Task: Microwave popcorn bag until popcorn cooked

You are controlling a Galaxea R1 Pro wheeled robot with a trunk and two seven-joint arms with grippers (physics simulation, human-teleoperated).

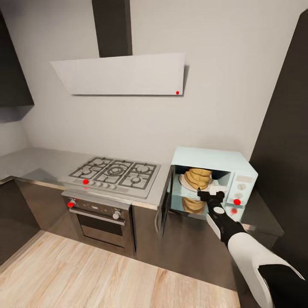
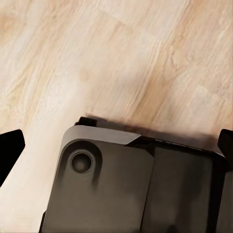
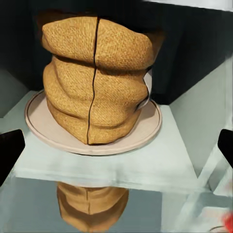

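1. Popcorn bag (image 3: 94,80) stands upright on the round pale turntable plate (image 3: 145,133) inside the microwave (image 1: 239,164); my right wrist camera shows its crumpled tan sides, a dark seam down the front and its reflection in the glossy surface below.
2. From my head camera the bag (image 1: 197,177) is small, seen through the open front of the mint-blue microwave, whose door (image 1: 164,205) hangs swung out to the left.
3. My right gripper (image 1: 210,194) sits at the microwave's mouth, just in front of the bag. Its fingertips (image 3: 10,150) show at the far edges of the wrist picture, spread wide and holding nothing.
4. The microwave stands on the grey countertop (image 1: 162,188), beside the steel gas hob (image 1: 113,173) and the oven (image 1: 100,218) beneath it.
5. My left wrist camera looks down at the wooden floor (image 2: 121,58) and a dark part of my base (image 2: 136,184); the left fingertips (image 2: 9,150) are likewise spread apart, empty.
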